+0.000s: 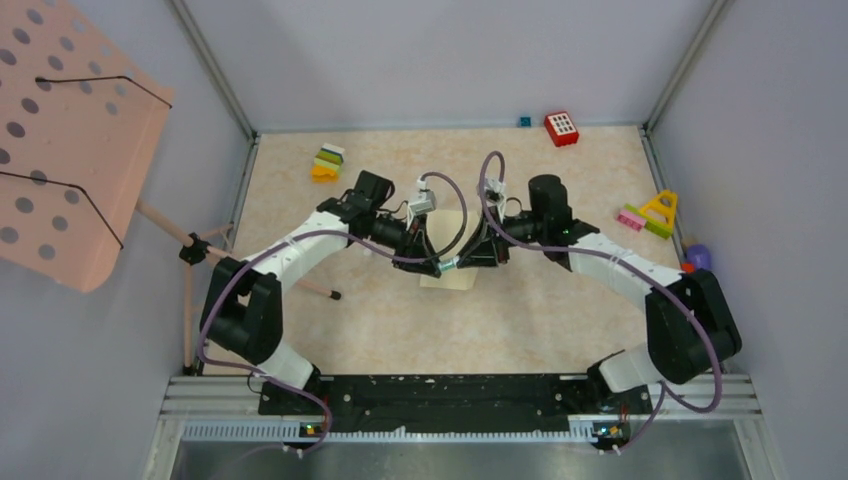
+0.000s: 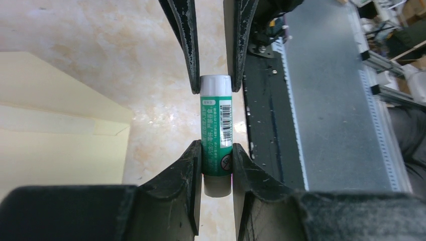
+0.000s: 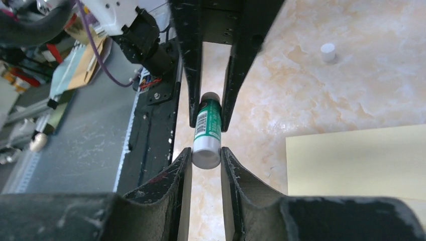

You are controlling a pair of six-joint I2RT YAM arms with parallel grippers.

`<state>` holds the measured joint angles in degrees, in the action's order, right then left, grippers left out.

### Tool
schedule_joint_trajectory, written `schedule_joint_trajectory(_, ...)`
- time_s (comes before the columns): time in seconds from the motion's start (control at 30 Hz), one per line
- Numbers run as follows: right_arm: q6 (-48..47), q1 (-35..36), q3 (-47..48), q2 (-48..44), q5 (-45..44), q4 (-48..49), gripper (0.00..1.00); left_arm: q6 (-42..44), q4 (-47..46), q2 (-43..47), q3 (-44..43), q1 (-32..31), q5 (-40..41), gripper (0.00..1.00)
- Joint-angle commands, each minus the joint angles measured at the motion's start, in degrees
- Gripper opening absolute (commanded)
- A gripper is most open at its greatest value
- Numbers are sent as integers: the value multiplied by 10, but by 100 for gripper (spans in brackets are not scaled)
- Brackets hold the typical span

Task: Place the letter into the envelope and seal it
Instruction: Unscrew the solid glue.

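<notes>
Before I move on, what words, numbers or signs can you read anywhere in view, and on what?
Nothing reads clearly enough to quote.
Glue stick, green label: barcode with digits beside it, too small to read.
Same label: lines of white print, blurred, unreadable.
Same label, lower end: a round crossed-out sign, picture unclear.
Envelope: no legible writing.
</notes>
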<state>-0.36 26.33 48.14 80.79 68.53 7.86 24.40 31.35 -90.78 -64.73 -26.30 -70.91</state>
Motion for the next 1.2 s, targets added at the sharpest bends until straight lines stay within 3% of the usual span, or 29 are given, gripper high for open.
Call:
schedule_joint_trajectory(0.0, 128, -5, 50, 45, 5, 17, 23, -42, -100, 56, 14, -4, 87, 0)
schedule_joint_trajectory(0.13, 273, -11, 82, 106, 16, 30, 20, -53, -149, 97, 42, -14, 172, 0)
schedule_joint_trajectory(0.33, 420, -32, 76, 139, 24, 81, 18, 3, -149, 129, 57, -42, 292, 0)
schedule_joint_trajectory(0.5, 459, -39, 62, 114, 26, 115, 33, 23, -145, 128, 58, -53, 326, 0)
schedule_joint_trajectory(0.57, 420, -40, 64, 96, 45, 121, 43, 24, -138, 123, 53, -54, 315, 0)
schedule_joint_trajectory(0.67, 285, -49, 71, 65, 54, 55, 51, 28, -115, 111, 43, -53, 266, 0)
schedule_joint_trajectory(0.8, -8, -57, 57, 10, 28, -68, 56, 53, -44, 85, 14, -53, 142, 0)
schedule_joint_trajectory(0.87, -126, -56, 23, -22, 24, -69, 57, 67, -2, 65, -4, -53, 94, 0)
schedule_joint_trajectory(1.03, -215, -56, -97, -108, 56, 85, 55, 105, 74, 12, -32, -53, 30, 0)
schedule_joint_trajectory(1.17, -258, -51, -122, -135, 51, 93, 52, 104, 80, -13, -36, -52, 14, 0)
